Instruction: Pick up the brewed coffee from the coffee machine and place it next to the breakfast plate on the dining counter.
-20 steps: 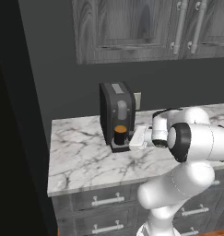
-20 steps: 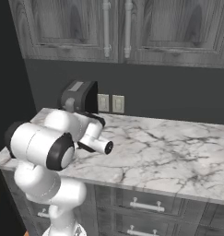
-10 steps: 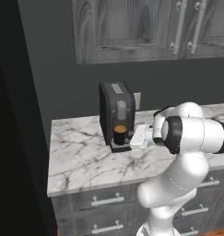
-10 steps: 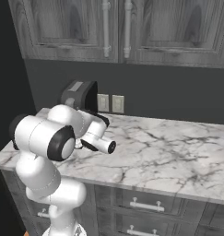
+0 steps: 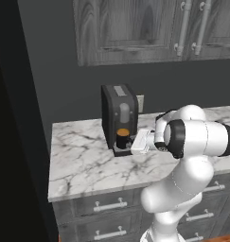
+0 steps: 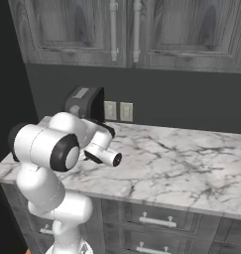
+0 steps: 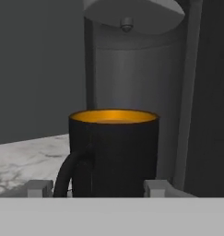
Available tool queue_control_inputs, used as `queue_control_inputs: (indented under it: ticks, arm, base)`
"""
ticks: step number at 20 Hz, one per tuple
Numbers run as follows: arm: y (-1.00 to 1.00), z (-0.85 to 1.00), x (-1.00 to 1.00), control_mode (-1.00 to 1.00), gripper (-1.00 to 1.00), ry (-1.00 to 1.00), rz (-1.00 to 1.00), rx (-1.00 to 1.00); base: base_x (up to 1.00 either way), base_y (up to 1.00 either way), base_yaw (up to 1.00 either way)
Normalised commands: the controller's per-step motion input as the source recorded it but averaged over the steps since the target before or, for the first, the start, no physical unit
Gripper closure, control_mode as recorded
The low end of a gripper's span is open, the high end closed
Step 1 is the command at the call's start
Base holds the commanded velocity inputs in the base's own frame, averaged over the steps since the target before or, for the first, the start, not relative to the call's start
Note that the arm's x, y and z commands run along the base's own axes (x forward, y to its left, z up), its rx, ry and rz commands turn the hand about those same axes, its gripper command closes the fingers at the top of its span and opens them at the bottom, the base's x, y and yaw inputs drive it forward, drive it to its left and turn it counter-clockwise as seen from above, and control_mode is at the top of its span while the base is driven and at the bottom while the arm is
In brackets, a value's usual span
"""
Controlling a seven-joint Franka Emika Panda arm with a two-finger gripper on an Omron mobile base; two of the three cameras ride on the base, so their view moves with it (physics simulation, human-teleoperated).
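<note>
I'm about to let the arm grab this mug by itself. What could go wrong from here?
1. The mug is full nearly to its rim, so a tilt or jerk could spill coffee.
2. It sits under the coffee machine spout; lifting straight up may knock it.
3. Its handle points toward the gripper, so the fingers might catch it and twist the mug.

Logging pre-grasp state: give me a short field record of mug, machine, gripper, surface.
mug: black mug with orange-brown coffee, upright under the spout, handle toward lower left in the hand view
machine: black coffee machine at the back of the marble counter
gripper: gripper level with the mug, jaws open either side of it
contact: cannot tell
</note>
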Motion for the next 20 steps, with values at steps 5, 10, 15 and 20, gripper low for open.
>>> queue_control_inputs:
  ticks: [5,10,15,20]
  arm:
    - [0.40,-0.01,0.09,-1.00,1.00,0.01,0.00,0.00]
    - [0.01,0.00,0.11,-1.00,1.00,0.01,0.00,0.00]
    - [0.00,0.07,-0.14,-1.00,1.00,0.00,0.00,0.00]
    - [0.00,0.30,-0.25,-1.00,1.00,0.00,0.00,0.00]
  base:
    - [0.00,0.00,0.00]
    - [0.00,0.00,0.00]
    - [0.00,0.00,0.00]
    - [0.00,0.00,0.00]
